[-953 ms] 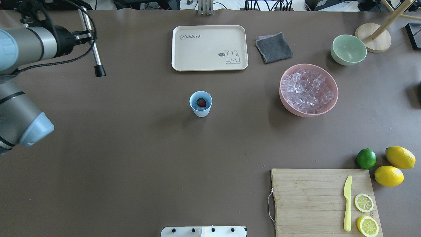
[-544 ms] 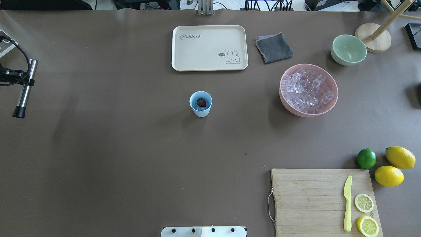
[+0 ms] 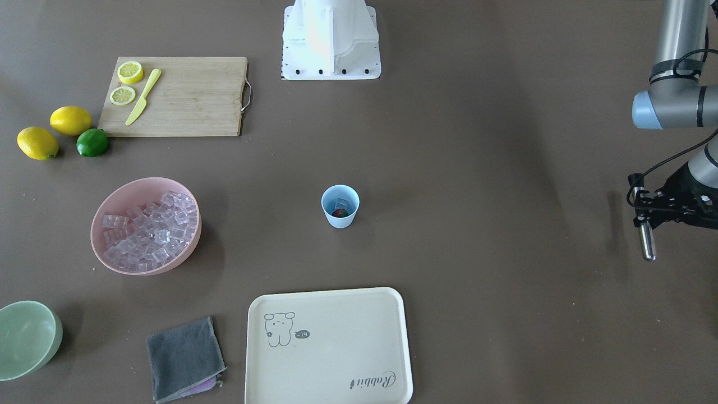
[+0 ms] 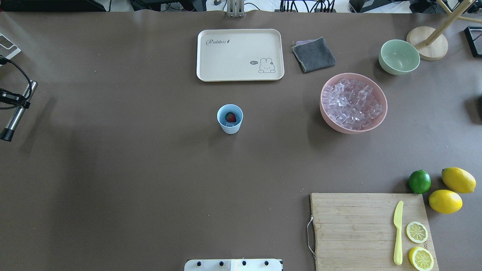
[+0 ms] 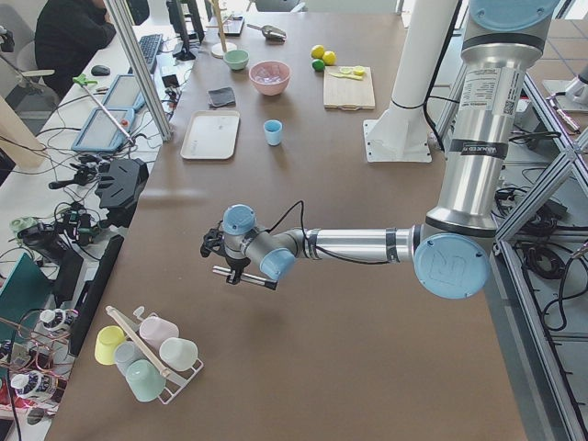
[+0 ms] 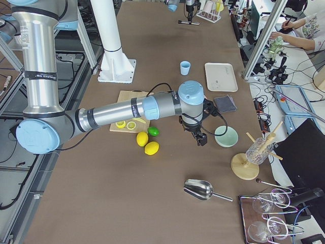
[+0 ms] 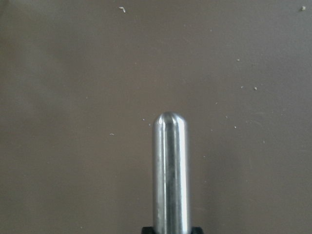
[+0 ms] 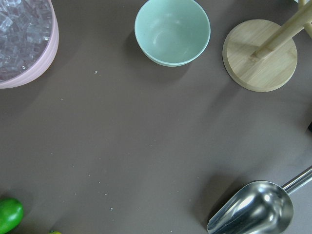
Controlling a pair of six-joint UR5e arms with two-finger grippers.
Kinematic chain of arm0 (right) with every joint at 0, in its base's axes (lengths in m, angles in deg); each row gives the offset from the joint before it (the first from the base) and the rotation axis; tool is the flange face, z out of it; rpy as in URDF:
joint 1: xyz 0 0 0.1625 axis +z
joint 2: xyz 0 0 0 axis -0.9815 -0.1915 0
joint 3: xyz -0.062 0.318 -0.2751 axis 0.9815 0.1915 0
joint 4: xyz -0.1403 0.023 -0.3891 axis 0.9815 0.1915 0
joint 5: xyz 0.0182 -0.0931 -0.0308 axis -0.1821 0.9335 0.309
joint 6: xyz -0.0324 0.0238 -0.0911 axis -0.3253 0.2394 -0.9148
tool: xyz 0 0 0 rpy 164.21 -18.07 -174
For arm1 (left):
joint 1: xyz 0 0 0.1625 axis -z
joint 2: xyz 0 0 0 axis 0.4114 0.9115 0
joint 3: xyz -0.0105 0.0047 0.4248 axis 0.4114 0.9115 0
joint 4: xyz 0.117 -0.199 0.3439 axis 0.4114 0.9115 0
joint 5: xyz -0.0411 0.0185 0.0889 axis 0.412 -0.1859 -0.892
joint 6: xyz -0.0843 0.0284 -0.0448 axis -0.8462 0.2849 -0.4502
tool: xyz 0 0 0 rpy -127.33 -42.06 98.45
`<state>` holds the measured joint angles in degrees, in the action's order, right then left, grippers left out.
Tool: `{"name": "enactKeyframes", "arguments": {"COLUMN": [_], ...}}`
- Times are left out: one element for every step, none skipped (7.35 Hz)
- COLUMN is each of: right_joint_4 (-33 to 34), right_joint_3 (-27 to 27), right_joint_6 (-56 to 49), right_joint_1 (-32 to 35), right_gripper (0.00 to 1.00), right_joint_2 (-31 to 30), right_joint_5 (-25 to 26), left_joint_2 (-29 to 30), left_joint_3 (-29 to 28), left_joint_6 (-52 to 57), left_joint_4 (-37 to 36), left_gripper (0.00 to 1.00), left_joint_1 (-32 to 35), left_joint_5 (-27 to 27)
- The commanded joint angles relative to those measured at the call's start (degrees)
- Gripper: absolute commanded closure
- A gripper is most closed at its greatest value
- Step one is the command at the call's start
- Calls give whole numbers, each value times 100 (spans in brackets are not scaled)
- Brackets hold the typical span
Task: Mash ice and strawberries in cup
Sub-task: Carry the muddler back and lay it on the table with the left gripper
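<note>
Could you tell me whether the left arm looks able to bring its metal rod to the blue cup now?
Probably yes: only bare table lies between the left gripper, holding the metal rod, and the open cup, which stands alone.

The left gripper has swung further from the cup, out to the overhead view's left edge, and its arm links have left that view. The steel muddler it holds has turned. Its black tip slanted from the gripper toward the cup's side and now slants away. The grip seems unchanged, though it is mostly cropped.
</note>
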<state>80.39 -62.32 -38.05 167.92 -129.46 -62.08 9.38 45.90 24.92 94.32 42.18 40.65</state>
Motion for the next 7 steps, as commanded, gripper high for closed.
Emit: {"name": "enactKeyframes", "arguments": {"right_joint_4": [0,0,0,0,0,35,122], "right_joint_3": [-2,7,7,-2,-2,-11,41], "right_joint_6": [9,9,18,18,18,35,453], "right_joint_1": [-2,-2,-2,-2,-2,-2,-2], "right_gripper": [3,3,3,3,3,3,3], "right_joint_2": [9,18,36,44,45,53,201], "right_joint_5": [-1,-1,-19,-19,-10,-62,-141], "left_joint_2": [113,296,455,543,953,1357,1449], "left_joint_3": [142,108,117,125,99,99,99], "left_joint_6": [-821,-871,-759,-671,-644,-487,611], "left_joint_4": [-111,-268,-800,-1006,-1469,-2204,-2760], "left_gripper": [1,1,1,1,1,1,1], "left_joint_1": [155,547,795,1171,1558,1892,2348], "left_joint_5": [2,280,527,703,1062,1222,1311]}}
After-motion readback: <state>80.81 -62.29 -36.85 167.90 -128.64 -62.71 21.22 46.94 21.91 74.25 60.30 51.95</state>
